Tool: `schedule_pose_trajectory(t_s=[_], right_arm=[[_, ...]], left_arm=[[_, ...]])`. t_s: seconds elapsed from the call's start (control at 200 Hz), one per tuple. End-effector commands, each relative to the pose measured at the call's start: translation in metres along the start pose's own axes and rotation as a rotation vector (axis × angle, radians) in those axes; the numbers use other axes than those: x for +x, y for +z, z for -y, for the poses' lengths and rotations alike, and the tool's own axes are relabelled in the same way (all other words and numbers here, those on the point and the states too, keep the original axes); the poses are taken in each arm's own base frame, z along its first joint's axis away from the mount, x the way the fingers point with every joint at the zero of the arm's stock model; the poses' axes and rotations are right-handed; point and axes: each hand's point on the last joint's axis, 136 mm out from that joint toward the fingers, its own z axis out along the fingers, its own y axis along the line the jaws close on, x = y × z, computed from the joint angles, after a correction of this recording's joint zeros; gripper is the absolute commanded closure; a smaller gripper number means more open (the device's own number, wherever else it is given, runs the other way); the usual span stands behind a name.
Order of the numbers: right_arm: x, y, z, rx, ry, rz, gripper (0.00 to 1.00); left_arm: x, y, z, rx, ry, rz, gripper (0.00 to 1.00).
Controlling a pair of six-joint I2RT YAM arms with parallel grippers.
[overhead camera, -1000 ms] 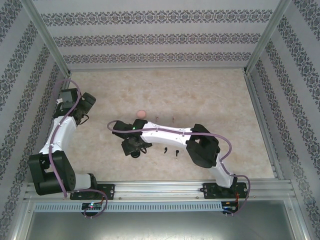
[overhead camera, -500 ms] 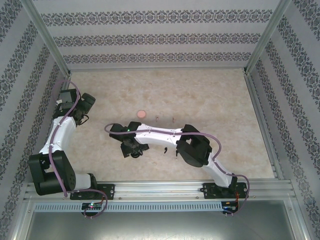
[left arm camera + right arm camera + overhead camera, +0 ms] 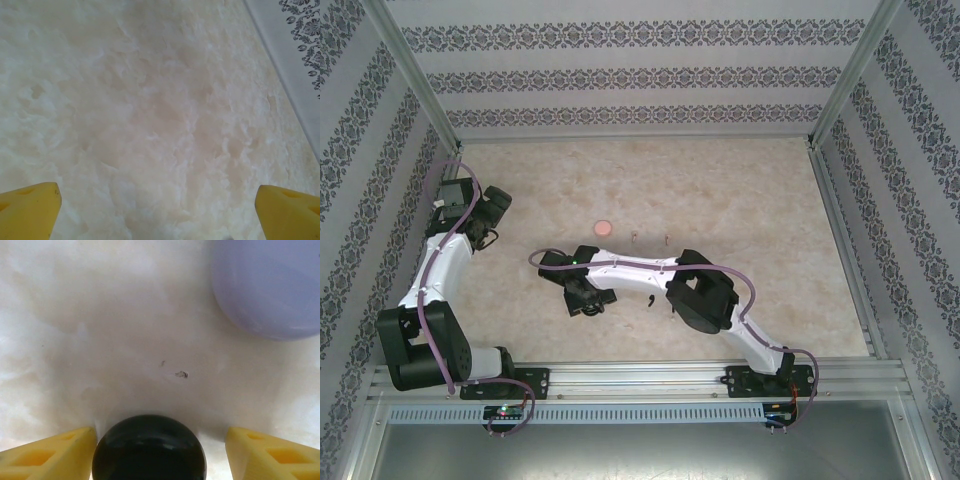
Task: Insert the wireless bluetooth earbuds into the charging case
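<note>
Your right gripper [image 3: 160, 434] has been closing on the round, shiny black case [image 3: 149, 452], but there are gaps, so it holds nothing yet. A smooth purple case [image 3: 270, 285] sits at 1 o'clock. Your left gripper [image 3: 157, 200] is wide open and empty. Tiny pale earbuds [image 3: 634, 237] wait on the table [image 3: 740, 190], at 1 o'clock from the right gripper.

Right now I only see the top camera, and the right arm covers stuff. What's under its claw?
Observer: A round black case sits between the open jaws of the right claw.
Operator: Anything else nearby?
Observer: A purple round case lies farther ahead, apart from the black one.
Operator: And the left claw?
Observer: The left claw is wide open over bare table, with nothing in it.
</note>
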Motion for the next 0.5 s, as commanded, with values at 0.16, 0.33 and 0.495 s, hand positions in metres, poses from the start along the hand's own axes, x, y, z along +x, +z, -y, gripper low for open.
schedule_pose_trajectory(t_s=[0.16, 0.33, 0.495], right_arm=[[0.0092, 0.009, -0.0049, 0.03, 0.01, -0.026, 0.35], [0.0124, 0.0091, -0.007, 0.033, 0.006, -0.027, 0.4], [0.0155, 0.0041, -0.0083, 0.03, 0.003, -0.024, 0.47]], left_arm=[[0.004, 0.0032, -0.0045, -0.001, -0.035, -0.022, 0.01], [0.0048, 0.0024, -0.0054, -0.001, -0.039, -0.023, 0.01], [0.0083, 0.0032, -0.0039, 0.015, -0.054, -0.036, 0.01]])
